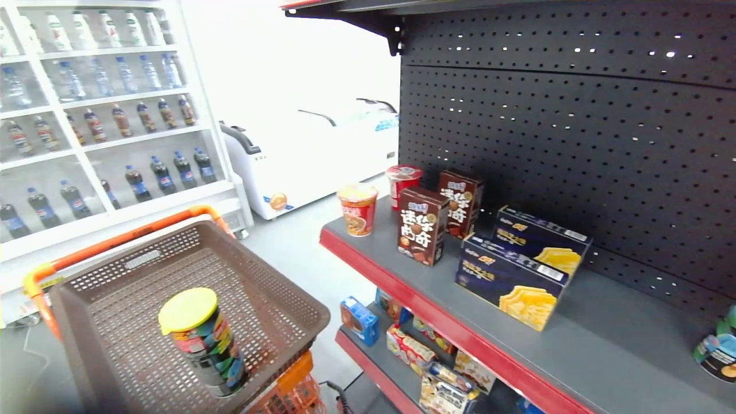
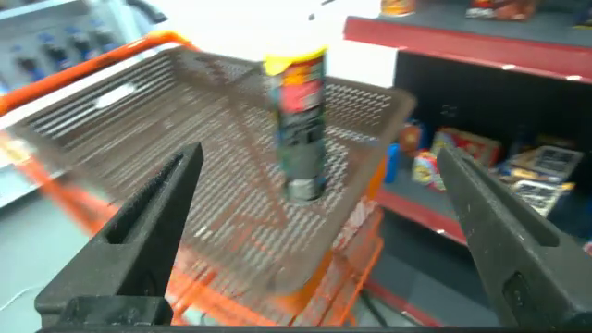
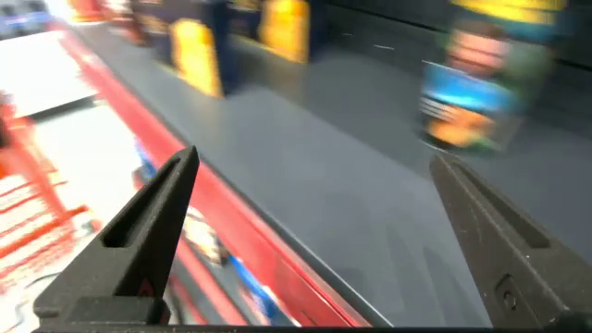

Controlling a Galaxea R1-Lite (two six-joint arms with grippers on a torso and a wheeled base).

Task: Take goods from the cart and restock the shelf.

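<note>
Head view first: the yellow-lidded can (image 1: 204,342) is standing upright in the brown cart basket (image 1: 259,299), toward its near side. Over on the right, the grey shelf (image 1: 604,345) already has two noodle cups (image 1: 357,210), two brown boxes (image 1: 422,226) and two blue boxes (image 1: 509,276) on it, plus a second can (image 1: 719,351) way off at the right edge.

Left wrist view: the left gripper (image 2: 316,155) is spread wide, nothing in it and touching nothing. It is held level just short of the basket with the can upright out ahead, lined up with the gap between the fingers.

Right wrist view: the right gripper (image 3: 314,157) is also spread wide and empty, above bare shelf board. The second can sits further along, the blue boxes off to the other side.
</note>
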